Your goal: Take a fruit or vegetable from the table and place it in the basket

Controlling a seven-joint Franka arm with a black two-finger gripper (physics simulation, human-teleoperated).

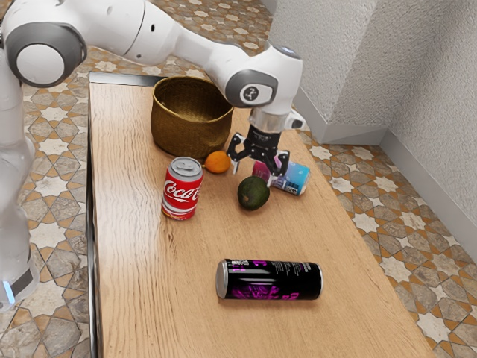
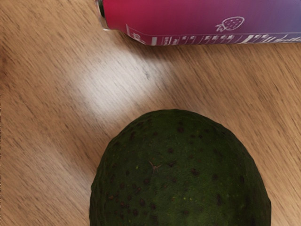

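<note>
Wooden tabletop carries everything you have to work with; take the avocado as your landmark. Your white arm reaches in from the exterior view's left, and its jaws stand spread open above the avocado, gripping nothing. Beyond the avocado, toward the exterior view's left, you have the woven basket, well apart from it. Nearer the camera than the avocado, a black can with magenta print lies on its side. To the avocado's left in the exterior view, you can see the red Coca-Cola can upright. Just beyond the avocado lies the pink-and-blue can; your wrist view shows bare wood between the two. Your dark green avocado itself rests on the tabletop under the hand. Smallest is the orange, between the avocado and the basket.
</note>
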